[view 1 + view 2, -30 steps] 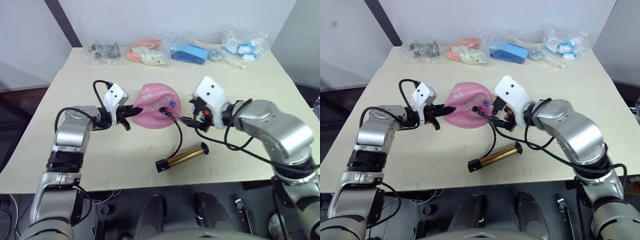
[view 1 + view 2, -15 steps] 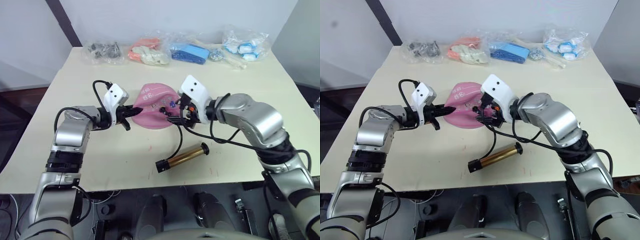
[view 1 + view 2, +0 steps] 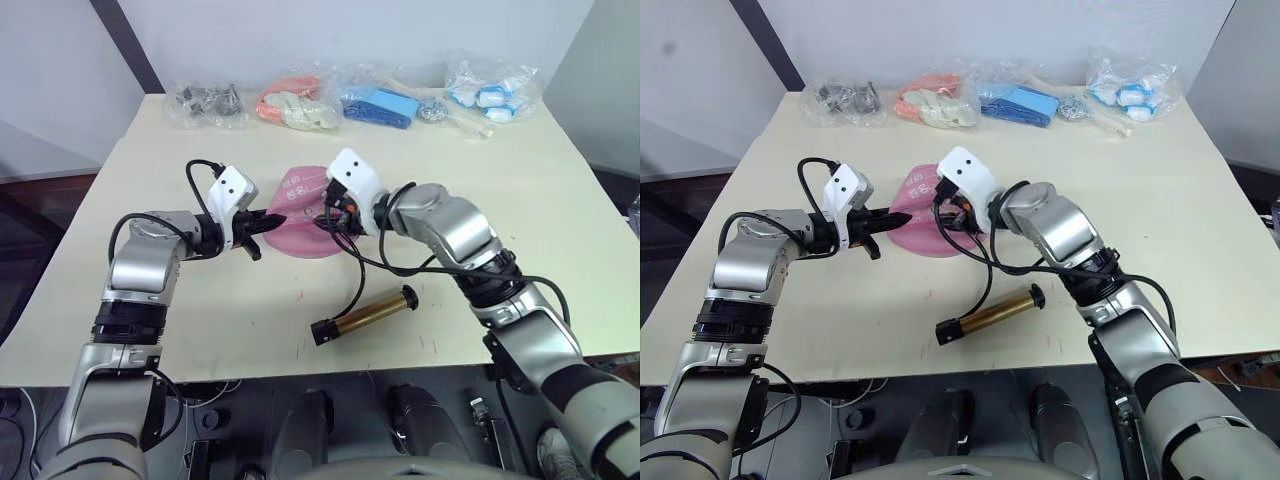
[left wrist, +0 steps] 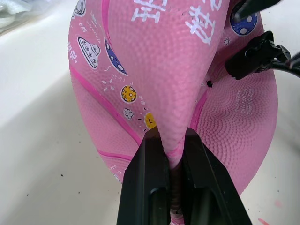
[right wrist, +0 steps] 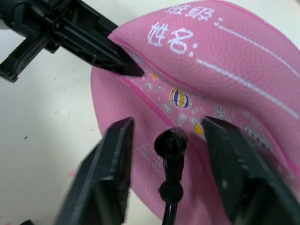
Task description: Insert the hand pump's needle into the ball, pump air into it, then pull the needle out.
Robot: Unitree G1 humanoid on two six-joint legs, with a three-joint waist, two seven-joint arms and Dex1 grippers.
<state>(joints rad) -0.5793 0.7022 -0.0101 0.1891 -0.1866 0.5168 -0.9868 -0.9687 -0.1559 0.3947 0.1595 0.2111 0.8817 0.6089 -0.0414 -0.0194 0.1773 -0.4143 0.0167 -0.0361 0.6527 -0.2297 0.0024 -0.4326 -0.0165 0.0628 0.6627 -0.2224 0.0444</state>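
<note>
Left wrist view: left gripper point(image 4: 169, 136) pinches the dented ball point(image 4: 178, 70); right wrist view: right gripper point(image 5: 168, 140) open around the hose point(image 5: 171, 187).

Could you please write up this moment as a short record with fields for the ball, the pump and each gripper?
ball: pink, dented flat, on the table
left gripper: shut on a fold of the ball's edge
right gripper: open, fingers either side of the hose tip, over the ball
hand pump: gold tube lying on the table nearer the robot than the ball
hose: runs from the pump up to the ball
</note>
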